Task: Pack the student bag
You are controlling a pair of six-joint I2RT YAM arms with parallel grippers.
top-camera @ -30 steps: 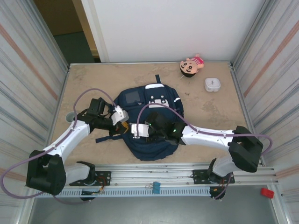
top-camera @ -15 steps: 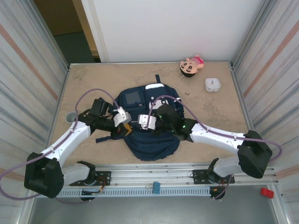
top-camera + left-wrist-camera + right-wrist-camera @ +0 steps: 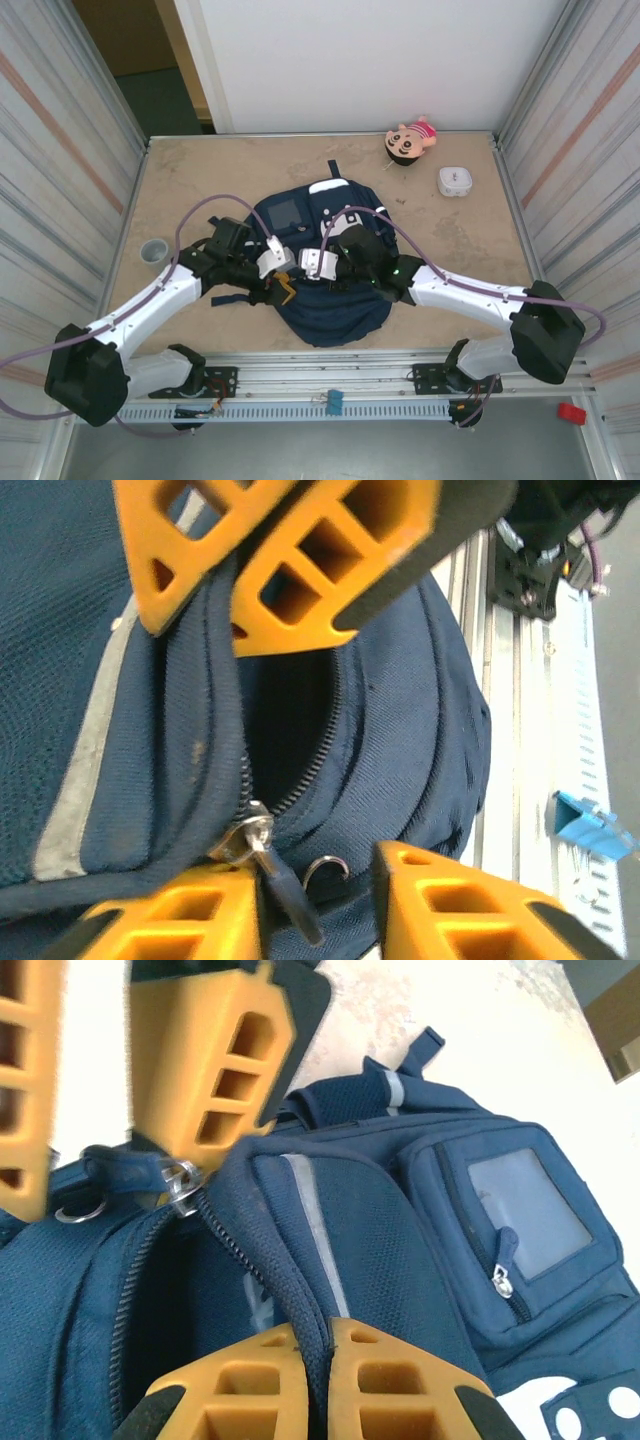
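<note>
left hand (image 3: 315,885) part open, gripping nothing; zipper pull (image 3: 258,838) sits between its fingers. right hand (image 3: 328,1340) pinched tight on student bag (image 3: 335,312) opening edge. Bag lies under both hands.

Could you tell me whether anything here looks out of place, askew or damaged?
Nothing is spilled or damaged. The student bag lies flat with its zipper only partly open; the right gripper pinches the fabric edge beside it. A doll and a small white box lie at the table's far right, outside the bag.
</note>
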